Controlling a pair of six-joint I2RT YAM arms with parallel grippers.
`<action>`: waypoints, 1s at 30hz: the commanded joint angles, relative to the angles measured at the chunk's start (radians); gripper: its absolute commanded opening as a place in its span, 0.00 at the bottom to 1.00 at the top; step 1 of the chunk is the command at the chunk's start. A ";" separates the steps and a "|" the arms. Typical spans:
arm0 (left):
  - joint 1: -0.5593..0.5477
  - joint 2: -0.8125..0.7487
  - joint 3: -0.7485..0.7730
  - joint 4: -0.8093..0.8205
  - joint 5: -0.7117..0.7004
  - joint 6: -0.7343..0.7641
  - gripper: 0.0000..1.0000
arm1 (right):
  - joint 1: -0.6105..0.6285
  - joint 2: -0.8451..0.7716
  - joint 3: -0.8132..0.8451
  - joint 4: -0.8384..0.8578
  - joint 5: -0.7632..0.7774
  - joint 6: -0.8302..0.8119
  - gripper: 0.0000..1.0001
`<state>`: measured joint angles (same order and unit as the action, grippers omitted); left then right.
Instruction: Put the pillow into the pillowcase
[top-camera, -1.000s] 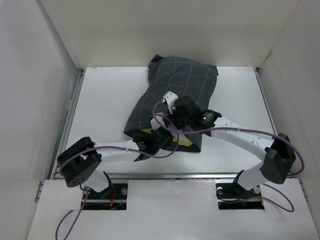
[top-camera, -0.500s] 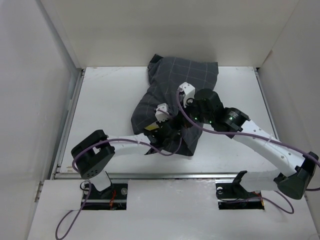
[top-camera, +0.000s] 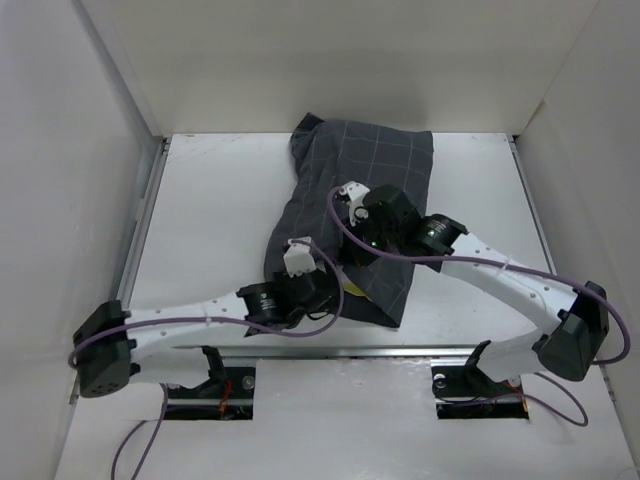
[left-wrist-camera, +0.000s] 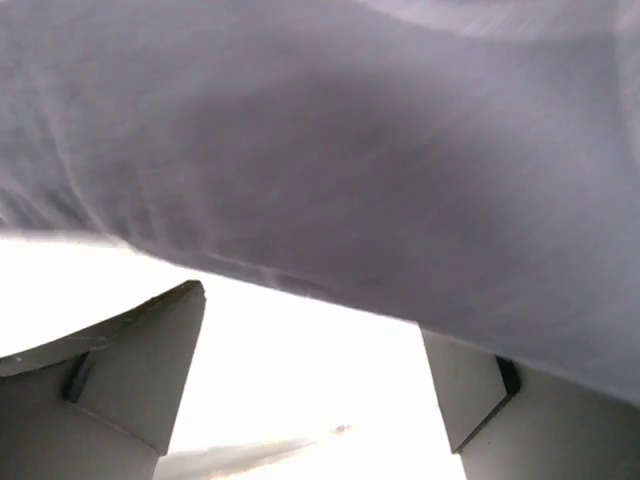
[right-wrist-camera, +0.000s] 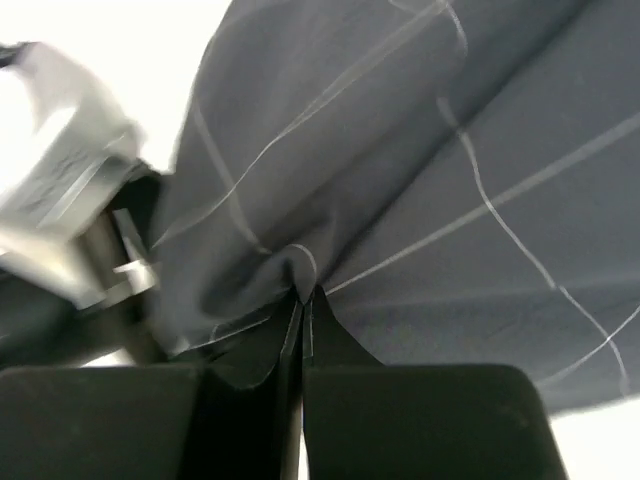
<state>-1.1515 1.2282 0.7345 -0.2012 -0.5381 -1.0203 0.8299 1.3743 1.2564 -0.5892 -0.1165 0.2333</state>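
Observation:
The dark grey checked pillowcase (top-camera: 375, 165) lies bulging in the middle of the table. Of the pillow only a small yellow sliver (top-camera: 352, 291) shows at the case's near edge; the rest is hidden inside. My right gripper (top-camera: 358, 243) is over the case's near half, shut on a pinched fold of pillowcase (right-wrist-camera: 303, 285). My left gripper (top-camera: 330, 292) sits at the near left corner of the case. In the left wrist view it (left-wrist-camera: 310, 315) is open, with bare white table between the fingers and grey pillowcase (left-wrist-camera: 350, 150) fabric hanging just above the tips.
White walls (top-camera: 100, 150) enclose the table on the left, back and right. A metal rail (top-camera: 330, 351) runs along the near edge. Purple cables (top-camera: 335, 225) loop beside both wrists.
My left gripper has opened and let go of the fabric, and its arm has stretched low along the near edge. The right gripper stays shut on the case and has risen slightly.

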 joint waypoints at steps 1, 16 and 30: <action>-0.053 -0.159 -0.003 -0.221 0.118 -0.009 0.86 | -0.006 0.026 -0.017 0.049 -0.107 -0.031 0.02; -0.062 -0.521 0.212 -0.725 -0.292 -0.288 1.00 | 0.049 0.063 -0.336 0.148 -0.351 -0.155 0.42; 0.146 -0.182 0.148 -0.347 -0.027 -0.057 1.00 | 0.058 -0.268 -0.190 -0.093 0.134 0.013 0.86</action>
<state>-1.0805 1.0138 0.9085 -0.7284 -0.7120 -1.1973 0.8902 1.1404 0.9806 -0.6228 -0.2287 0.1566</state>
